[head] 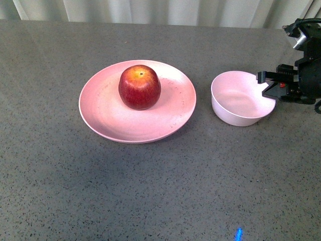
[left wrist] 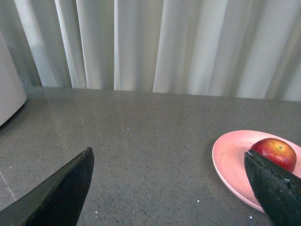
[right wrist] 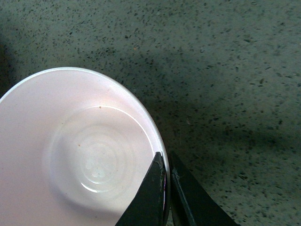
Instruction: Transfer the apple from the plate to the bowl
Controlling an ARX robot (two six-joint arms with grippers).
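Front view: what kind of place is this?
Probably a robot test bench, not a home: grey speckled stone-like tabletop, pale pleated curtain behind, black right gripper on a small pale pink bowl.

Soft, even overhead light; the front view is sharp. The apple (head: 139, 87) carries a small pale sheen. The bowl (head: 239, 100) is brightest inside, nearly washed out in the right wrist view, with a broad dim shadow band on the speckled table (right wrist: 235, 56) just beside it. The left gripper (left wrist: 168, 153) shows dark, soft-edged fingers (left wrist: 61, 193) against the grey tabletop.
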